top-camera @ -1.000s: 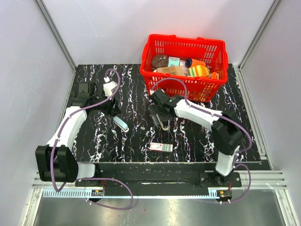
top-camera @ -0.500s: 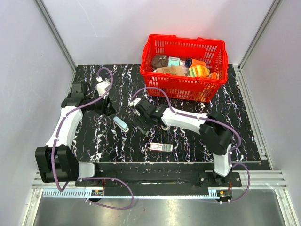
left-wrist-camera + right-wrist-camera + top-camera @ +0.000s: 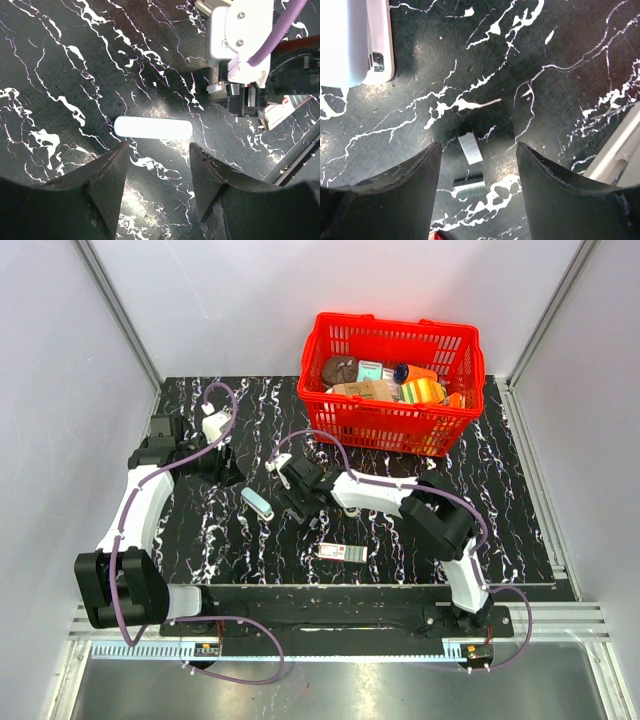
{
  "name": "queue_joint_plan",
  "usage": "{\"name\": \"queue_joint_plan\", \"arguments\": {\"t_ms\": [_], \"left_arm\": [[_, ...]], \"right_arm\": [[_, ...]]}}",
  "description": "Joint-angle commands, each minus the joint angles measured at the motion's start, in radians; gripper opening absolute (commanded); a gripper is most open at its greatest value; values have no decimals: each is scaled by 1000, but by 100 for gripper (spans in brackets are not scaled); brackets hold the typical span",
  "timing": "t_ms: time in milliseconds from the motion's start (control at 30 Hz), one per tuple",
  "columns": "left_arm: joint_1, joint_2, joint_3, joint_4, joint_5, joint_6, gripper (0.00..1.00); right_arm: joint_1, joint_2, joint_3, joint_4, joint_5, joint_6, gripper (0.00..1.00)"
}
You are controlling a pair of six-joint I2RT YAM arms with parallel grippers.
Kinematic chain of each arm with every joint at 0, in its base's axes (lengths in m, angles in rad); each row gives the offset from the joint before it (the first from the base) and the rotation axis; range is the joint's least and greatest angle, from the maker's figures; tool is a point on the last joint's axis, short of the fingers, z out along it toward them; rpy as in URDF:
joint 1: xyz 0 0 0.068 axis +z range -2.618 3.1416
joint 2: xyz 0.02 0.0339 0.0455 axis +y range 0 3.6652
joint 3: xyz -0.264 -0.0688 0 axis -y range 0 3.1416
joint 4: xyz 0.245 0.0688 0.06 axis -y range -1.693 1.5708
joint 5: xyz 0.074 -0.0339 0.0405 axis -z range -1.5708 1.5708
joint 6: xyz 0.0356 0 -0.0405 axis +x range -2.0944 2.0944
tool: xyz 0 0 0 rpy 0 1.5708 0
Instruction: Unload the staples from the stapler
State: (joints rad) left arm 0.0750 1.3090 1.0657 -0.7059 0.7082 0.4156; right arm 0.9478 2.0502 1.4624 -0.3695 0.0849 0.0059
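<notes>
A small staple box [image 3: 343, 552] lies nearest on the black marbled table [image 3: 520, 500]. Beyond it, left of centre, the stapler [image 3: 258, 503] lies flat. The right gripper [image 3: 477, 145], jaws apart and empty, hangs just right of the stapler over a loose staple strip [image 3: 471, 152]. The left gripper [image 3: 158, 146], also spread and empty, hovers above the stapler. A red basket [image 3: 395, 425] stands far right.
</notes>
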Motion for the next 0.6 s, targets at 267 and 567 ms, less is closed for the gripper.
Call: {"name": "queue_joint_plan", "arguments": {"t_ms": [267,567], "left_arm": [[28,-25,27,20,33,-11,56],[29,-34,11,22,36,-8,56]], "right_arm": [[-3,74,53,40,-8,-17,47],[-3,57,50,-11,1,17,34]]}}
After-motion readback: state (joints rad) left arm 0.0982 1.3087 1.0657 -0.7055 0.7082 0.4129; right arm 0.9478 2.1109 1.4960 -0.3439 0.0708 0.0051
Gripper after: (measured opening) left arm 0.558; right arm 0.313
